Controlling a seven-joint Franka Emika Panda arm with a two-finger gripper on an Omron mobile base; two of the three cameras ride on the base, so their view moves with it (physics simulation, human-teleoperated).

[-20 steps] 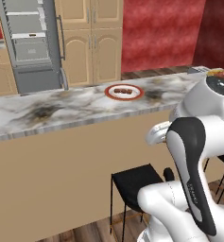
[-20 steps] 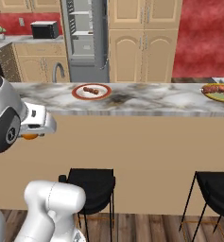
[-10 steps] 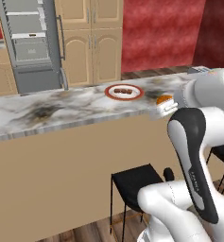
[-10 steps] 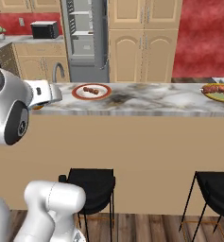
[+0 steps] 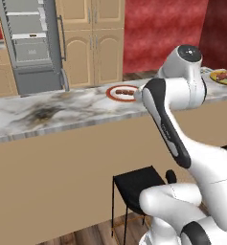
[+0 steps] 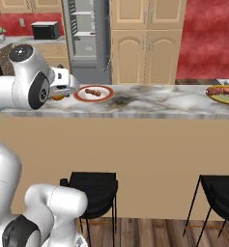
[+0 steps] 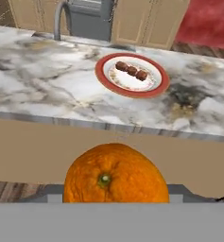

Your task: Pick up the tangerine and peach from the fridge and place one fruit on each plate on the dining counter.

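Gripper (image 6: 63, 91) sits at the near edge of the dining counter (image 6: 150, 103), and we see it clenched around the tangerine (image 7: 116, 174), whose plain orange skin and small green stem scar face the hand camera. From the right base view a sliver of that orange ball shows just under the white hand, at the near left end of the stone top, beside the red-rimmed plate (image 6: 93, 93) but not on it. In the hand view this plate (image 7: 132, 74) lies farther off on the marbled surface, beyond the fruit, carrying a short row of brown food pieces (image 7: 131, 71) on its white centre. We find the yellow-green plate (image 6: 223, 94) well apart at the right end of the counter, partly cut by the frame edge, with reddish-brown pieces on it. From the left base view the arm's elbow covers the hand, with the red-rimmed plate just left of it. Behind the counter stands the fridge (image 6: 89, 38), grey, its door open and white shelves showing, flanked by tan cupboards (image 6: 147, 41). Two black stools (image 6: 94, 190) stand on the wooden floor in front of the counter's plain tan face.
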